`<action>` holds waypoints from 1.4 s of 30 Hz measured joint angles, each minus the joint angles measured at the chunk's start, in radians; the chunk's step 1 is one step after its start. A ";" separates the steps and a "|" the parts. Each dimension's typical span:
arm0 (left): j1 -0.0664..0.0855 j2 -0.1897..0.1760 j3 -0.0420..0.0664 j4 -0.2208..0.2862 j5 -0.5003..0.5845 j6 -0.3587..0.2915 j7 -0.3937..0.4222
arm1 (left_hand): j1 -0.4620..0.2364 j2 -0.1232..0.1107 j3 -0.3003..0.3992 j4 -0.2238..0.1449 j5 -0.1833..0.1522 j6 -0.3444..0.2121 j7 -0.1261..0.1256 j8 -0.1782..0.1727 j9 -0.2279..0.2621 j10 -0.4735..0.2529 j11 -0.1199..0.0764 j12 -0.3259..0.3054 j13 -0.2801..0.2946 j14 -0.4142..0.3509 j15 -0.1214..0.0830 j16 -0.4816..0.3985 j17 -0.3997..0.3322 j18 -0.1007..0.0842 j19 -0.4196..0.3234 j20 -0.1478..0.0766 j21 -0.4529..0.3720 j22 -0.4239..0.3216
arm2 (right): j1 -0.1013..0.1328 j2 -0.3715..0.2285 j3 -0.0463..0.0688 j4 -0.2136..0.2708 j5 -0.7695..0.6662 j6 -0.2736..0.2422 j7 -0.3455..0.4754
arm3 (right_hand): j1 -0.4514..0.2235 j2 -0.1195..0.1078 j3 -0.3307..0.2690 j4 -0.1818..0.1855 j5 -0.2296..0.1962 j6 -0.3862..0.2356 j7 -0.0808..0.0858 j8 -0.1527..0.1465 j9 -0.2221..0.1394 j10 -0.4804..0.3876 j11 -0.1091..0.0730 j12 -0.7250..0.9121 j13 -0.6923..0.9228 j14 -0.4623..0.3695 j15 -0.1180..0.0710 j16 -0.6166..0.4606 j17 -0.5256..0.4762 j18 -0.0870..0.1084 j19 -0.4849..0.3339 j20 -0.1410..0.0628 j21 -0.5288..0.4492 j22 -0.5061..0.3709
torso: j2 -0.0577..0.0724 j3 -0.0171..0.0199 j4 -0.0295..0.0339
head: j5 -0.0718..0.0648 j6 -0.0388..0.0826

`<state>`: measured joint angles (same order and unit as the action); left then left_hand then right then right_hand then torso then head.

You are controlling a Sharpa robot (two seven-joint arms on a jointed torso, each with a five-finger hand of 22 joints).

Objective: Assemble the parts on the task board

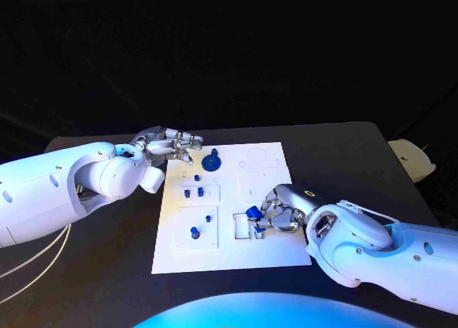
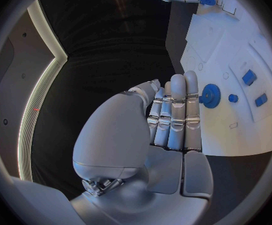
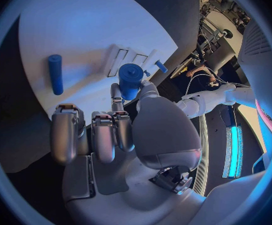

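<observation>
The white task board (image 1: 258,253) lies mid-table. My right hand (image 1: 280,213) hovers over its near right part and pinches a blue cylindrical part (image 1: 255,212) between thumb and finger, just above a white slotted block (image 1: 243,227). The right wrist view shows this part (image 3: 130,80) upright at the fingertips, with a blue peg (image 3: 55,74) on the board (image 3: 92,30). My left hand (image 1: 172,145) holds nothing at the board's far left corner. Its straight fingers (image 2: 176,110) end beside a blue gear (image 2: 210,96), which is also in the head view (image 1: 211,162).
Small blue pieces stand in the board's left blocks (image 1: 195,233), (image 1: 186,193), (image 1: 202,190). A pale object (image 1: 411,158) sits at the table's right edge. Bare black table (image 1: 357,157) surrounds the board.
</observation>
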<state>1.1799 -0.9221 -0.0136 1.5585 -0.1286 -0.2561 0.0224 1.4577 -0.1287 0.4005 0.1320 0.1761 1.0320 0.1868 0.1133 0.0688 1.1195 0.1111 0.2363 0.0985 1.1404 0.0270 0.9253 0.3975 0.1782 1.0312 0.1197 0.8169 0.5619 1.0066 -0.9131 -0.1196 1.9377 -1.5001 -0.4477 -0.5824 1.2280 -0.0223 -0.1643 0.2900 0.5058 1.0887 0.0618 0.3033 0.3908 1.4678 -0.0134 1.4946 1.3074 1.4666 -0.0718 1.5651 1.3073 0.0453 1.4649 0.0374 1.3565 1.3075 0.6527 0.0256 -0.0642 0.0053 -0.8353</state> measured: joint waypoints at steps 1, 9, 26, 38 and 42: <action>0.000 0.001 0.000 0.000 0.000 0.000 0.000 | 0.000 0.000 0.000 0.000 0.000 0.000 0.000 0.000 0.000 0.000 0.000 0.000 0.000 0.000 0.000 0.000 0.000 0.000 0.000 0.000 0.000 0.000 | -0.001 0.009 -0.001 -0.005 0.004 0.002 0.000 | 0.000 0.000 0.000 0.000 0.000 0.000 0.000 0.000 0.000 0.000 0.000 0.000 0.000 0.000 0.000 0.000 0.000 0.000 0.000 0.000 0.000 0.000 | 0.000 0.0000 0.0001 | 0.000 0.000; 0.000 0.003 0.000 0.001 0.000 0.002 -0.001 | 0.000 0.000 0.000 0.000 0.000 0.000 0.000 0.000 0.000 0.000 0.000 0.000 0.000 0.000 0.000 0.000 0.000 0.000 0.000 0.000 0.000 0.000 | -0.007 0.057 -0.003 -0.041 0.029 0.017 -0.001 | -0.015 0.003 -0.007 0.002 -0.001 0.000 0.000 0.000 0.007 -0.003 -0.003 0.000 0.000 0.000 0.000 0.000 0.000 0.000 0.000 0.000 -0.003 0.000 | 0.002 0.0006 0.0012 | 0.004 -0.001; 0.000 0.004 0.000 0.001 -0.001 0.005 -0.003 | 0.000 0.000 0.000 0.000 0.000 0.000 0.000 0.000 0.000 0.000 0.000 0.000 0.000 0.000 0.000 0.000 0.000 0.000 0.000 0.000 0.000 0.000 | -0.008 0.089 -0.003 -0.079 0.047 0.027 0.001 | -0.093 0.017 -0.054 0.001 -0.122 0.030 -0.024 0.003 0.032 0.001 -0.007 0.000 0.000 0.000 -0.007 0.000 0.001 0.000 0.003 -0.005 -0.003 0.001 | 0.001 0.0003 0.0007 | 0.013 -0.002; 0.000 0.004 0.000 0.001 -0.001 0.008 -0.006 | 0.000 0.000 0.000 0.000 0.000 0.000 0.000 0.000 0.000 0.000 0.000 0.000 0.000 0.000 0.000 0.000 -0.001 0.000 0.004 -0.004 0.000 0.000 | -0.010 0.092 -0.005 -0.079 0.058 0.038 0.000 | -0.188 -0.035 -0.057 0.006 -0.284 0.029 -0.022 0.003 0.062 0.001 -0.006 -0.006 0.000 0.000 -0.007 0.000 0.001 0.000 0.000 -0.007 -0.009 0.001 | 0.001 0.0003 0.0002 | 0.014 -0.005; 0.000 0.003 0.000 0.002 -0.001 0.010 -0.007 | 0.000 0.000 0.000 0.000 0.000 0.000 0.000 0.000 0.000 0.000 0.000 0.000 0.000 0.000 0.000 0.000 -0.001 0.000 0.004 -0.004 0.000 0.000 | -0.010 0.090 -0.005 -0.080 0.057 0.037 0.000 | -0.224 -0.066 -0.029 0.007 -0.321 0.029 -0.022 0.003 0.072 0.001 -0.006 -0.008 0.001 0.000 -0.007 0.000 0.001 0.000 0.000 -0.007 -0.009 0.000 | 0.001 0.0000 0.0004 | 0.014 -0.005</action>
<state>1.1799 -0.9189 -0.0136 1.5600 -0.1295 -0.2464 0.0151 1.4577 -0.1287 0.4005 0.1320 0.1761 1.0320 0.1866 0.1133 0.0688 1.1196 0.1111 0.2363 0.0985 1.1404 0.0270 0.9253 0.3966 0.1784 1.0349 0.1160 0.8169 0.5620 0.9965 -0.8233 -0.1242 1.8579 -1.4426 -0.4105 -0.5824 1.0040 -0.0886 -0.1929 0.2965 0.1851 1.1178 0.0397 0.3059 0.4623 1.4685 -0.0199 1.4866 1.3081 1.4666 -0.0789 1.5650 1.3079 0.0453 1.4647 0.0301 1.3476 1.3079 0.6536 0.0256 -0.0639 0.0196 -0.8400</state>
